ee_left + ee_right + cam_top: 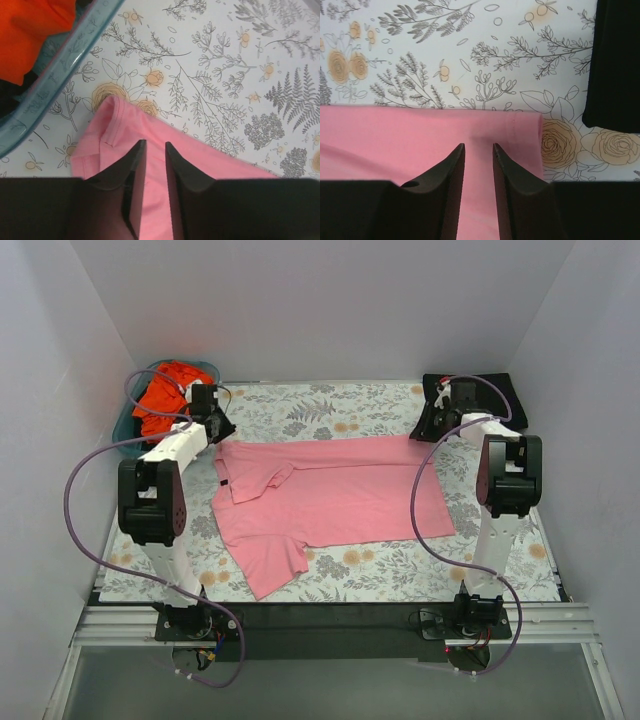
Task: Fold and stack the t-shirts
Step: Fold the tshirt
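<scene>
A light pink t-shirt [330, 495] lies flat on the floral table, folded lengthwise, with one sleeve sticking out at the near left. My left gripper [216, 427] hovers over its far left corner [112, 125]. Its jaws [155, 145] stand slightly open with only flat pink cloth showing in the gap. My right gripper [433, 420] sits over the far right hem corner [525, 135], also open [478, 146] and holding nothing. An orange-red t-shirt [165, 395] is bunched in the teal basket [65, 65]. A black t-shirt [480, 395] lies at the far right corner.
The teal basket [128, 425] stands at the far left corner against the wall. White walls close in the table on three sides. The floral tablecloth [420, 560] shows bare in front of the pink shirt and along the back edge. Purple cables loop beside both arms.
</scene>
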Controlling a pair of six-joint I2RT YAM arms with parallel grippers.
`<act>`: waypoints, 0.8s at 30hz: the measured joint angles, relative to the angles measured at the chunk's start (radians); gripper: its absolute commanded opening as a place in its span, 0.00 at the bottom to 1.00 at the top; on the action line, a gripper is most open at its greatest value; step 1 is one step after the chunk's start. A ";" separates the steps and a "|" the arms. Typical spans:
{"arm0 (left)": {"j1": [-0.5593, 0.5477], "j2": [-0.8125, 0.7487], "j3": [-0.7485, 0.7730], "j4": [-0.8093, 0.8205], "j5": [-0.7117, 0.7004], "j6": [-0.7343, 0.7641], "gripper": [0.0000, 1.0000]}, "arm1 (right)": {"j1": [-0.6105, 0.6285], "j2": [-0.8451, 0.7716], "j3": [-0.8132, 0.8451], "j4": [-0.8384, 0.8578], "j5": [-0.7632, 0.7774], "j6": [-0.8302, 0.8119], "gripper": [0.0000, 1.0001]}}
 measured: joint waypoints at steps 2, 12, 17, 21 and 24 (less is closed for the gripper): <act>-0.002 0.032 0.012 0.000 -0.001 -0.002 0.14 | 0.000 0.026 0.000 0.004 0.002 0.003 0.32; -0.002 0.222 0.079 0.025 -0.079 0.010 0.11 | -0.011 0.072 0.034 0.037 0.060 0.015 0.29; -0.003 0.234 0.084 0.031 -0.102 0.009 0.11 | -0.043 0.093 0.058 0.057 0.061 0.028 0.29; -0.006 0.233 0.084 0.031 -0.106 0.010 0.19 | -0.066 0.093 0.069 0.051 0.066 0.019 0.31; -0.011 0.225 0.084 0.024 -0.107 0.016 0.30 | -0.067 0.088 0.070 0.045 0.066 0.001 0.39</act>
